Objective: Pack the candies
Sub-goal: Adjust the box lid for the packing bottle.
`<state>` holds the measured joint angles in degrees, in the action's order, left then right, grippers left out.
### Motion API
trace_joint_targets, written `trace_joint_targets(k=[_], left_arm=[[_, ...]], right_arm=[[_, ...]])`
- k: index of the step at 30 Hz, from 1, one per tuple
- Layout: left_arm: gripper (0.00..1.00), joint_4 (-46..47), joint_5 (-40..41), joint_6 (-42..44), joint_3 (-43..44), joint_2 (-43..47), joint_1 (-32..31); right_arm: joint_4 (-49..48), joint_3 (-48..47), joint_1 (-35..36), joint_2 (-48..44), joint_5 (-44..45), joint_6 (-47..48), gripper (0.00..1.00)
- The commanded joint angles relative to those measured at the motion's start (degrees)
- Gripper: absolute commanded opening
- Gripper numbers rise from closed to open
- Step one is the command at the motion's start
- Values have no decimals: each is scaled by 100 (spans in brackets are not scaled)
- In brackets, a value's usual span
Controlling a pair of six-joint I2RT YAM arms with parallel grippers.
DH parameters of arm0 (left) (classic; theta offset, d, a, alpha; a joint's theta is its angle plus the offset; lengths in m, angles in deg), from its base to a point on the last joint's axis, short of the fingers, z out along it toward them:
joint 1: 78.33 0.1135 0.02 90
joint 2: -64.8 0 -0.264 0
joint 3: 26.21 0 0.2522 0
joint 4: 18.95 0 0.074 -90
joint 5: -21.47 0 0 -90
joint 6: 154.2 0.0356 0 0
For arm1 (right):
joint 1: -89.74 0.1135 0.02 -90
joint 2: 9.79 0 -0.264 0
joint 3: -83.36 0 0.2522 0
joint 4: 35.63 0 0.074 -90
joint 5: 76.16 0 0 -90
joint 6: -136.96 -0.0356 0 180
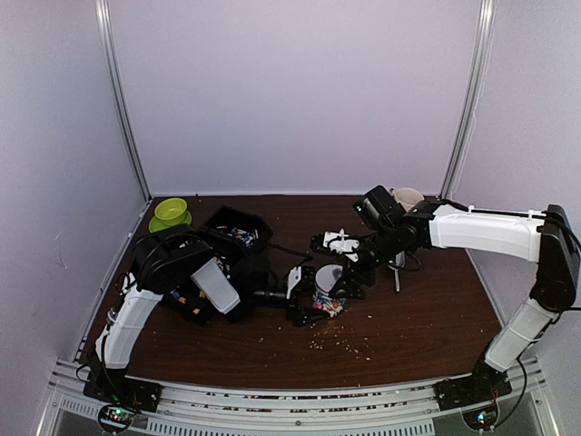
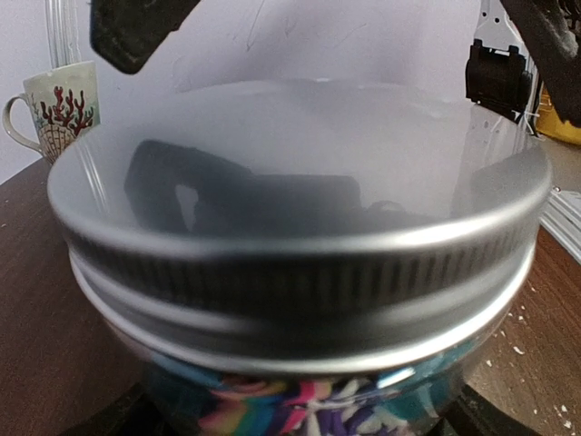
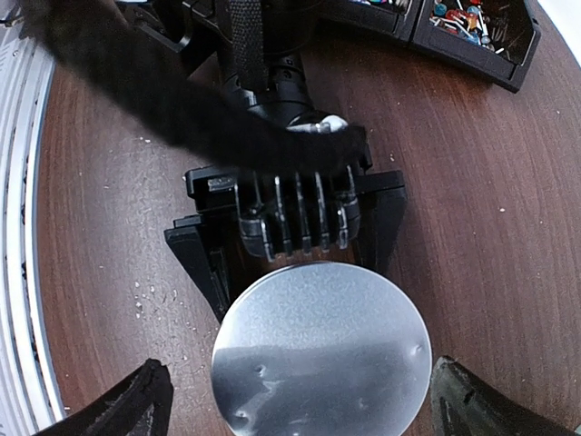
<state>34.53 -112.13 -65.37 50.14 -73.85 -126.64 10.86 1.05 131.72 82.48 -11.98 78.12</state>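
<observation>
A glass jar (image 1: 327,291) with a silver screw lid (image 3: 320,354) stands on the brown table. Multicoloured candies (image 2: 300,404) show through its glass below the lid (image 2: 300,272). My left gripper (image 1: 313,295) is open around the jar from the near-left side, its black fingers (image 3: 201,263) flanking the glass. My right gripper (image 3: 309,404) hovers over the lid, open, with one fingertip (image 3: 136,404) on each side and a gap to the lid's edge. Its fingers (image 2: 136,36) show above the jar in the left wrist view.
A black tray (image 1: 238,232) holding more candies sits at the back left, with a green bowl (image 1: 170,213) beyond it. A patterned mug (image 1: 407,196) stands at the back right. Pale crumbs (image 1: 340,341) lie in front of the jar.
</observation>
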Motion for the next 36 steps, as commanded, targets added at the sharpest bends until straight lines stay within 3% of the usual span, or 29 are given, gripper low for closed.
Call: trace_joint_targets(k=[1, 23, 36], left_arm=[[91, 108, -182, -33, -6, -208, 50], [91, 35, -220, 3, 41, -238, 49], [91, 1, -229, 11, 53, -234, 50]], right_arm=[[233, -261, -13, 79, -37, 387, 100], [-7, -534, -22, 503, 328, -141, 100], [151, -567, -40, 608, 87, -256, 90]])
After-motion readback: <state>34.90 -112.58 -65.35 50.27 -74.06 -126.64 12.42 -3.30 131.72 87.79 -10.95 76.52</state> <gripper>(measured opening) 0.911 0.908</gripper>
